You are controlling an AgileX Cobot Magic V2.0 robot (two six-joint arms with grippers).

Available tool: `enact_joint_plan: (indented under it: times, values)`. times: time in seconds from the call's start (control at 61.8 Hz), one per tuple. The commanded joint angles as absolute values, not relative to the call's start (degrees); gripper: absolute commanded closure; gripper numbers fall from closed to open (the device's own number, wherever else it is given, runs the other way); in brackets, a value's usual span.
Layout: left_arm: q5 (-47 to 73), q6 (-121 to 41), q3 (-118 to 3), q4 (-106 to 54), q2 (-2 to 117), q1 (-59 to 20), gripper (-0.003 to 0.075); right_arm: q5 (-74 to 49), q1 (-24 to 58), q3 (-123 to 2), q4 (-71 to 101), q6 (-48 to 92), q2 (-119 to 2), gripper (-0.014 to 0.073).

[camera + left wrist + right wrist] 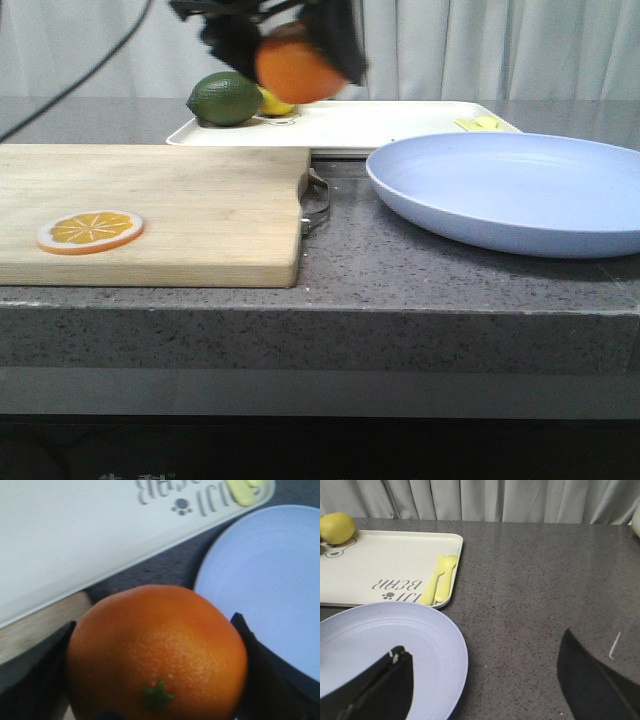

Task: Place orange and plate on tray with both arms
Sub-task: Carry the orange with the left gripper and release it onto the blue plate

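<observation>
Right now I see the left gripper (300, 50) pinching the orange (297, 68) between its two fingers, one dark pad on each side of the fruit. In the front view the orange hangs in the air above the near left part of the tray (400, 125), blurred, with a green lime (225, 98) and a lemon (275, 103) just behind and below it on the tray. The orange is round, so I read no long axis; its green stem star (158, 696) faces my left wrist camera, low on the fruit between the pads.

The plate (510, 190) lies flat on the grey counter (400, 270), just in front of the tray's right half; from the front its far rim overlaps the tray's near edge, and I cannot tell whether they touch. The right gripper (485, 680) is spread wide, holding nothing, one finger over the plate's rim and the other over bare counter.

Yellow cutlery (440, 580) lies lengthwise along the tray's short right edge. A cutting board (150, 210) sits left of the plate, with an orange slice (90, 231) flat on it.
</observation>
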State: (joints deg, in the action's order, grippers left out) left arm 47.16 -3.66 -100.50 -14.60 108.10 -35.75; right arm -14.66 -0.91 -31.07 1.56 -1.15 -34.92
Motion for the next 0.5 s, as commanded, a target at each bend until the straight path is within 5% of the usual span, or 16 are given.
enact_joint_plan:
  times: [0.0,0.34,0.486]
  values:
    - [40.85,-3.87,-102.5,-16.73,106.57,-39.79,0.048,-9.66,-1.18,-33.13,1.19,-1.06,-35.24,-0.0004]
    - [32.62,-3.87,-102.5,-15.7,111.5,-48.94,0.0469,-9.66,-1.18,-33.13,1.19,-1.06,-35.24,-0.0004]
    - [31.9,-3.87,-102.5,-15.52,112.34,-49.99,0.0381,-9.66,-1.18,-33.13,1.19,-1.06,-35.24,-0.0004]
